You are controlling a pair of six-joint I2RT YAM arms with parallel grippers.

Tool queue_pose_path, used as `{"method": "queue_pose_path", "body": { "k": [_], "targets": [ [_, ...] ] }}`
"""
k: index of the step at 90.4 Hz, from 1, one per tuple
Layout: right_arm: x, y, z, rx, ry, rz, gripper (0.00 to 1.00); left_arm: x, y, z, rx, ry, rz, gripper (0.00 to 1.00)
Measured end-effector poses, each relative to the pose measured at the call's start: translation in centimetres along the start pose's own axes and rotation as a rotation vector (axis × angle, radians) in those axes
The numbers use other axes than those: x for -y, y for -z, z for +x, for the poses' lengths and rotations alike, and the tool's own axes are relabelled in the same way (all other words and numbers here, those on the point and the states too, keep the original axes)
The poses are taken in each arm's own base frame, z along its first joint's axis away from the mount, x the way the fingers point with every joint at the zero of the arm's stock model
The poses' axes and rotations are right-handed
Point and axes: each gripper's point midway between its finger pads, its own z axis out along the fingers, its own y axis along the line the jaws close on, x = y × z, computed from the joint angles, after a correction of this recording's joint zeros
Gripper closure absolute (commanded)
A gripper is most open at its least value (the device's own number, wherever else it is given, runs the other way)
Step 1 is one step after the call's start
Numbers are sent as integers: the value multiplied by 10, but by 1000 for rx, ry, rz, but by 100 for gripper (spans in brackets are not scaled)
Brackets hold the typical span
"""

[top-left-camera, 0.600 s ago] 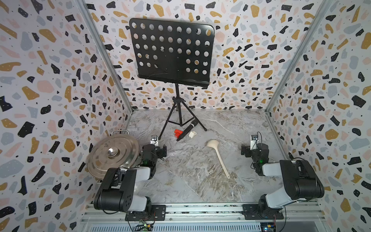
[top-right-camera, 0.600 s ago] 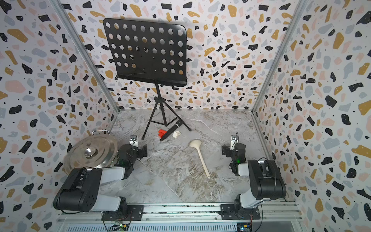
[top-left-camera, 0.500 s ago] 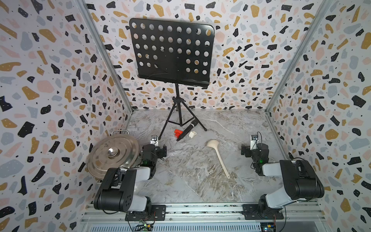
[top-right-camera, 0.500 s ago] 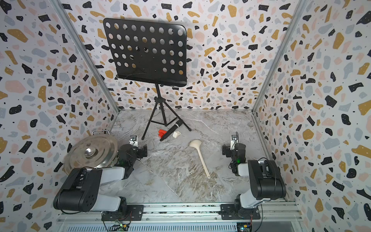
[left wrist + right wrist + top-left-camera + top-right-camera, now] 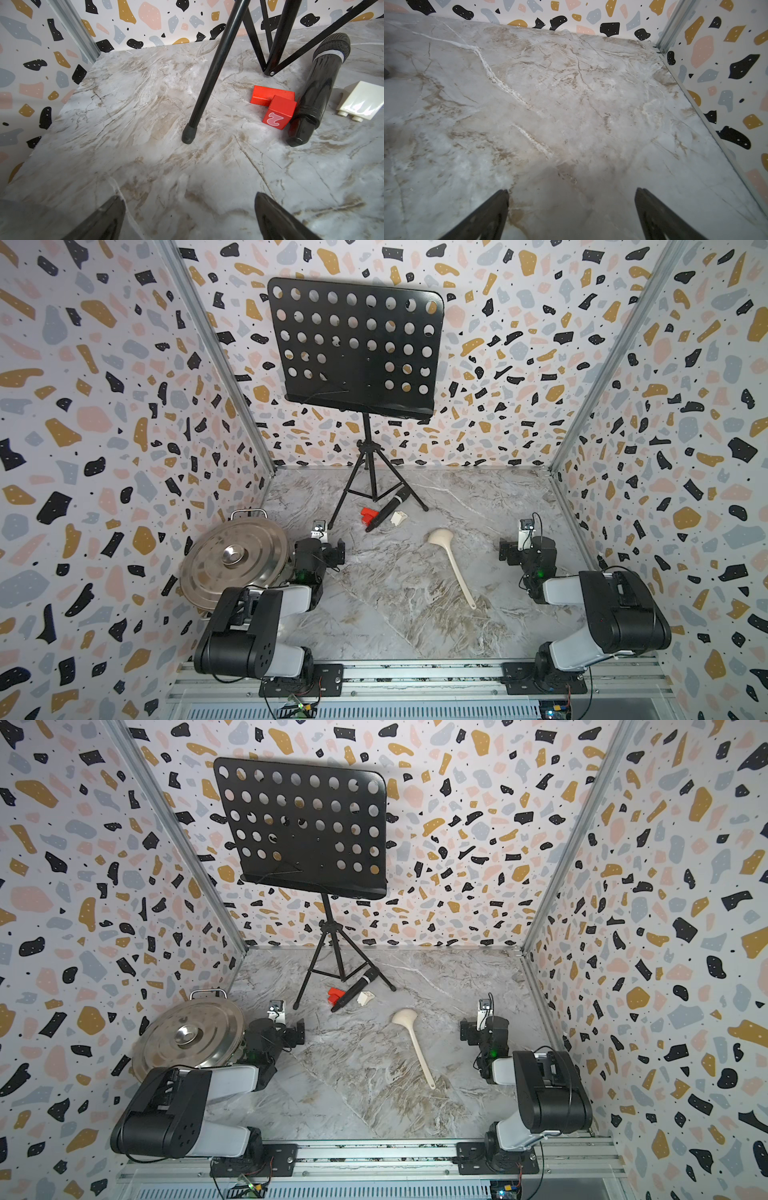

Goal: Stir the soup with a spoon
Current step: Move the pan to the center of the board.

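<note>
Both top views show the cream-white plastic ladle (image 5: 456,570) lying flat on the marble-patterned tabletop (image 5: 395,626), nearer the right arm, untouched. The left gripper (image 5: 188,196) and the right gripper (image 5: 571,190) hang low, jaws wide apart and empty. Beside the left arm, the large stainless-steel pot (image 5: 249,511) sits under a round steel lid (image 5: 249,572), contents hidden. Stirring has not begun. Likely next: lid off, ladle grasped by its handle.

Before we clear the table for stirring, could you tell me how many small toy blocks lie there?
3: a flat red block and a red cube marked 2, touching, beside the microphone; a white block on its other side. Others might be hidden.
</note>
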Motion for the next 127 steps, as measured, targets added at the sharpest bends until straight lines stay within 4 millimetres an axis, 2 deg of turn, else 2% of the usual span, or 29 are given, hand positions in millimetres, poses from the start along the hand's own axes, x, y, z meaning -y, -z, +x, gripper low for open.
{"method": "queue_pose_path", "body": {
  "k": [20, 26, 30, 39, 49, 56, 63, 73, 81, 87, 98, 111, 121, 127],
  "targets": [
    [1, 0, 1, -5, -3, 8, 0, 0, 0, -1, -20, -2, 2, 0],
    [5, 4, 1, -20, -7, 25, 0, -1, -2, -13, -45, -4, 2, 1],
    [8, 8, -3, -25, -12, 40, 1, -2, -2, -31, -44, -4, 1, 0],
    [17, 21, -33, 9, -42, 75, 5, -5, 3, -84, -1, 23, -1, 1],
    [22, 39, -78, 65, -114, 79, 12, -8, 18, -129, 14, 88, 3, 0],
    [22, 52, -102, 80, -182, 57, 15, -7, 28, -144, -19, 143, 13, 1],
    [15, 62, -116, 53, -242, 19, 19, -3, 37, -150, -78, 201, 33, 0],
    [-10, 74, -127, -33, -290, -71, 22, 6, 58, -150, -172, 266, 63, 0],
    [-37, 86, -124, -123, -299, -158, 25, 9, 83, -149, -240, 294, 74, 0],
    [-56, 97, -115, -201, -295, -215, 26, 8, 106, -149, -287, 307, 69, 0],
    [-84, 123, -90, -340, -265, -306, 26, -11, 155, -153, -324, 321, -5, 4],
    [-102, 159, -69, -443, -248, -399, 27, -45, 212, -162, -311, 311, -154, 5],
    [-110, 182, -61, -486, -245, -460, 27, -67, 240, -164, -322, 289, -256, 4],
    [-116, 190, -56, -516, -242, -495, 27, -74, 249, -163, -342, 279, -300, 3]
  ]
}}
